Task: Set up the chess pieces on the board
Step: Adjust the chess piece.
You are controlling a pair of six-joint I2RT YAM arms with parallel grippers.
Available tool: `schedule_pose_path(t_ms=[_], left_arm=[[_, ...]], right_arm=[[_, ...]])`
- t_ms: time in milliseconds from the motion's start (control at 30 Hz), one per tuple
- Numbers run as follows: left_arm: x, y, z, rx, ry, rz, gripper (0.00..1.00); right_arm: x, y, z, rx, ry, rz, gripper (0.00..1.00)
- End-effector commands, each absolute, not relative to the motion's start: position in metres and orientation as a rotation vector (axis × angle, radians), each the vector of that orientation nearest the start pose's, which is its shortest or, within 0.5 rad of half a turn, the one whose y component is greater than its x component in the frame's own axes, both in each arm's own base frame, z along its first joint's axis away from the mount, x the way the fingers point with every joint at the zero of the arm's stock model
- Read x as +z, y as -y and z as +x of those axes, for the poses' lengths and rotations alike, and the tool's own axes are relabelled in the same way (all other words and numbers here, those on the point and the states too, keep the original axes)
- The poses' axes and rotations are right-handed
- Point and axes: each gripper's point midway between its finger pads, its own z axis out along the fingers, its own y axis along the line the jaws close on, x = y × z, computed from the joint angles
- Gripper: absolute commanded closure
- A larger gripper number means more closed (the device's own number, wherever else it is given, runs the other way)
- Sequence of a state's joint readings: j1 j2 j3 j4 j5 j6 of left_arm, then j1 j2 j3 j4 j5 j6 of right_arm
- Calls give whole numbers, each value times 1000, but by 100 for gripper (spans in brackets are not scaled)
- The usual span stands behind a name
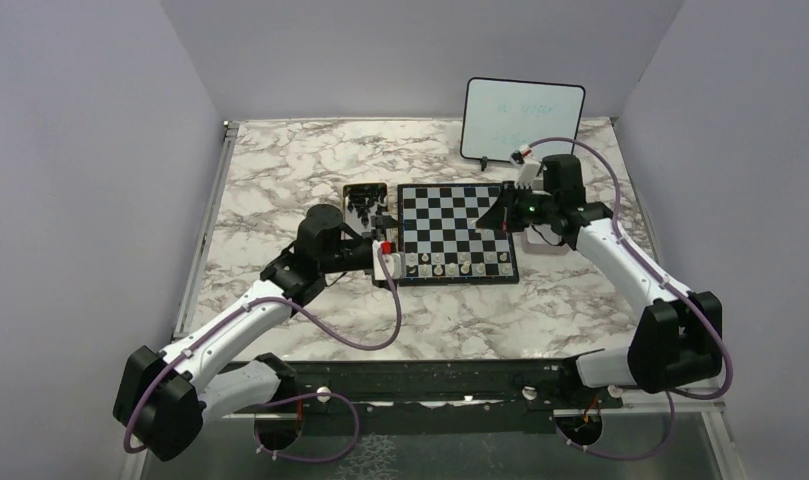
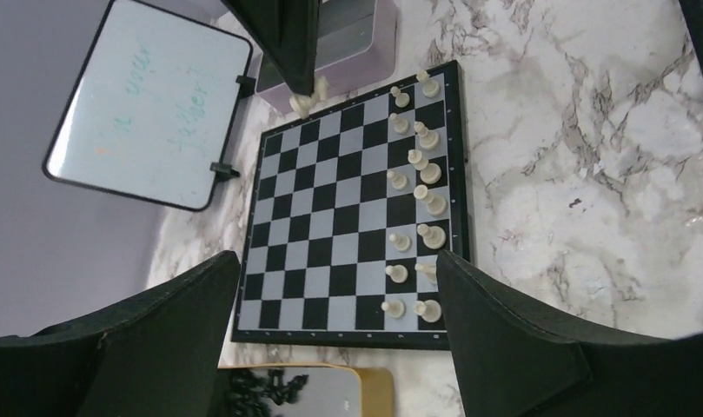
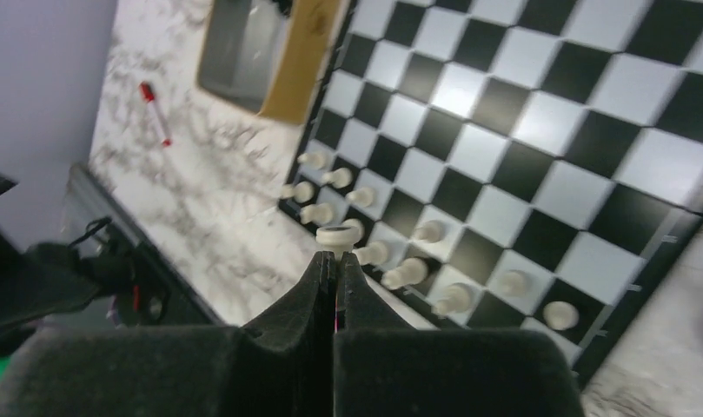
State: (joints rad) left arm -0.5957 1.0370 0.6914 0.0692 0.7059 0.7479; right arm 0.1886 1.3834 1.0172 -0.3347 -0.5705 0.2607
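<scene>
Your right gripper (image 3: 334, 259), pinched shut on a cream chess piece (image 3: 334, 234) above the board (image 3: 504, 113), could let it slip from that fingertip hold and topple the standing white pieces (image 3: 406, 274) below, while your left gripper (image 2: 337, 261) hangs open beside the board.

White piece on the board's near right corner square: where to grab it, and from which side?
Pinch the corner piece by its head, coming straight down. It stands upright and slim on the board, with a neighbour close on the far side, so a sideways approach would probably knock it.
</scene>
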Motion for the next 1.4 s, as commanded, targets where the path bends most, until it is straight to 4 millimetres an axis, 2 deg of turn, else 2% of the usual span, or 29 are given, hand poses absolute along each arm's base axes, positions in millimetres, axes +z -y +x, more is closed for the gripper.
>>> schedule_pose_path(t_ms=[0, 233, 500, 967, 1367], left_arm=[[236, 285, 237, -368, -807, 1648, 17], [220, 310, 239, -305, -750, 1782, 25], [209, 336, 245, -290, -706, 1847, 28], [214, 354, 264, -340, -823, 1715, 34], [211, 357, 260, -386, -827, 1714, 50]], right_arm=[[195, -213, 290, 1164, -2211, -367, 99], [213, -235, 265, 1316, -2148, -392, 99], [219, -241, 257, 1382, -2132, -398, 99], [217, -245, 251, 1431, -2133, -403, 98], [211, -247, 247, 1448, -2143, -399, 98]])
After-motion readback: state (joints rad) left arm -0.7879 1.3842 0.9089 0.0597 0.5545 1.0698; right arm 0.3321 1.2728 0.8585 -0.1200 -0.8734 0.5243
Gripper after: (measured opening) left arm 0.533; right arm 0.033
